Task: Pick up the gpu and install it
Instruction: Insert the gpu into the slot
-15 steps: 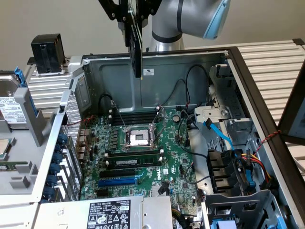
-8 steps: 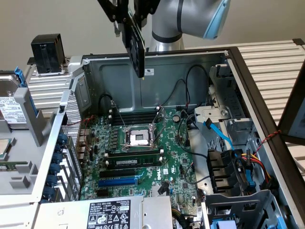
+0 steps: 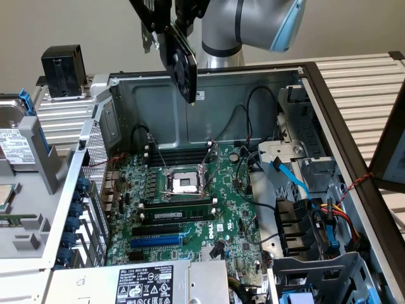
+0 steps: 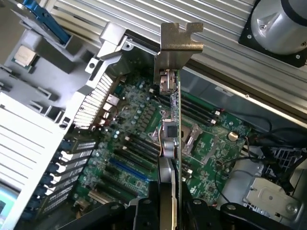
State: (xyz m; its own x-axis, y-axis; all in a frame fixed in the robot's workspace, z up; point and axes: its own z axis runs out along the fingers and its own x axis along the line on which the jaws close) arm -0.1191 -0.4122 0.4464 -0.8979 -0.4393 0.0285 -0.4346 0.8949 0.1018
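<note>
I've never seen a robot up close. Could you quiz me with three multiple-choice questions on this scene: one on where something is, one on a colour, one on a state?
1. Where is the gpu?
A. Held in the air over the open computer case
B. Seated in a slot
C. Lying outside the case

2. One slot on the motherboard differs in colour from the rest. Which colour is it?
A. Red
B. Blue
C. Yellow

3. How is the end effector?
A. Open and empty
B. Shut but empty
C. Shut on the gpu

Answers:
1 A: the card hangs clear of the board in the exterior view.
2 B: it lies blue among black slots.
3 C: the wrist view shows the card clamped in it.
</note>
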